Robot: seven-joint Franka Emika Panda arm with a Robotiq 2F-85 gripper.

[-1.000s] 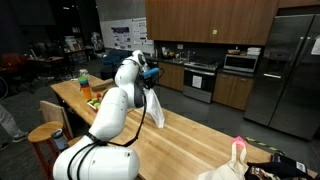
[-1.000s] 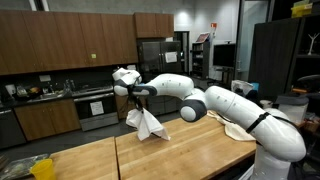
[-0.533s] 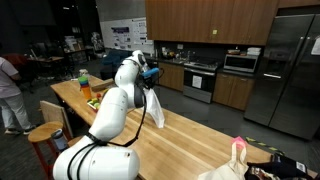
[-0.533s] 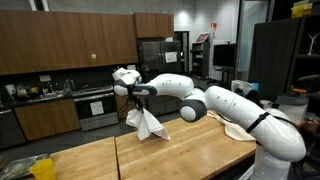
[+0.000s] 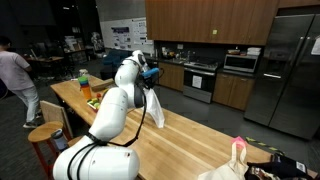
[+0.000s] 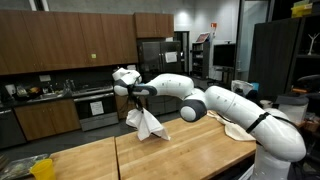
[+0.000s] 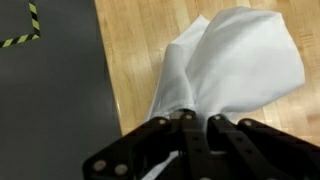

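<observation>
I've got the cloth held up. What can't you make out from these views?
- Grip point on cloth: wrist view, hidden by the gripper.
- Whether cloth touches table: both exterior views, too small to tell.
- Items at table's far end: exterior view, too small to name.

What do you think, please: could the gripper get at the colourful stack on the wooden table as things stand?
Probably not yet. The gripper is shut on a white cloth hanging above the wooden table, so its jaws are taken. The colourful stack stands far off at the table's end.
</observation>
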